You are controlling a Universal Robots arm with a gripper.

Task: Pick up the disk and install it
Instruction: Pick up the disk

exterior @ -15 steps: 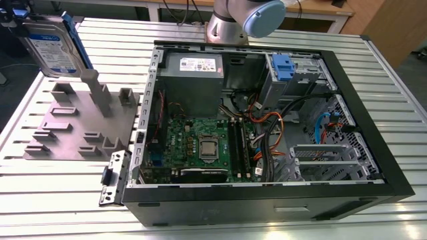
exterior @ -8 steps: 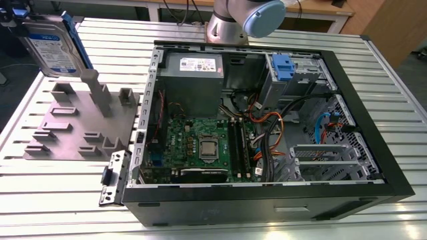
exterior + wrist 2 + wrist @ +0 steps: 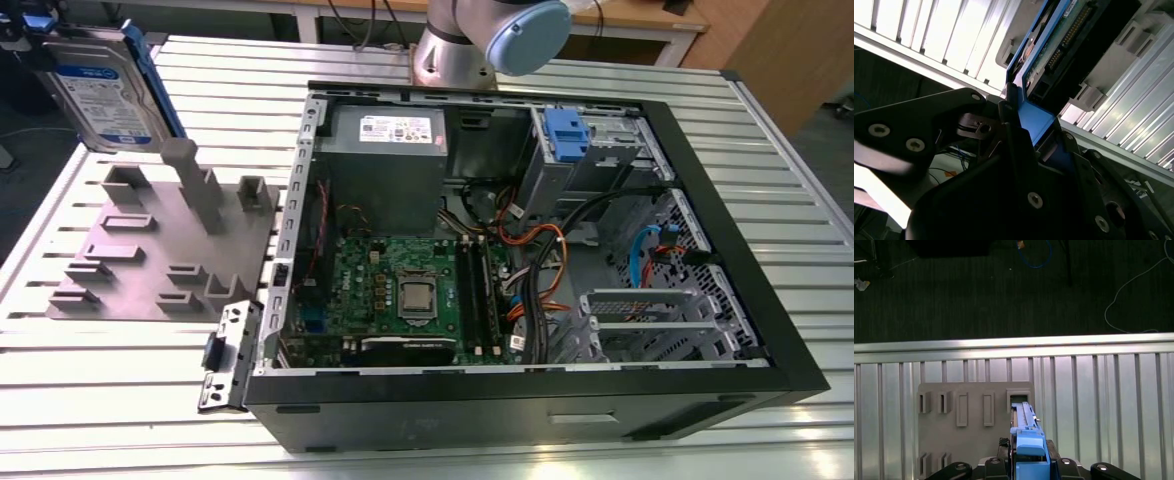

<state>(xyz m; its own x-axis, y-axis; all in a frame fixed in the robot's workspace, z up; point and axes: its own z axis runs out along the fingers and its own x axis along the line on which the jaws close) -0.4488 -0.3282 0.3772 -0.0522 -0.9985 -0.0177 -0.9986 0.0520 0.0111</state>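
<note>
- In the exterior view the disk (image 3: 107, 88) faced out with a white-and-blue label (image 3: 96, 108), its print unreadable.
- The second wrist view showed its circuit board (image 3: 1070, 34).
- Jaws clamped its blue carrier (image 3: 1029, 454) above the grey fixture (image 3: 134, 255), near the bench (image 3: 80, 400) corner.

You're getting bright overhead light — glare bleaches the ribbed table (image 3: 120, 400) in the exterior view, the computer case (image 3: 534, 410) is shadowed inside, the floor (image 3: 1004, 290) in the first wrist view lies dark.

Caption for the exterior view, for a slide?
Disk upright over the grey fixture plate, beside the open computer case.
</note>
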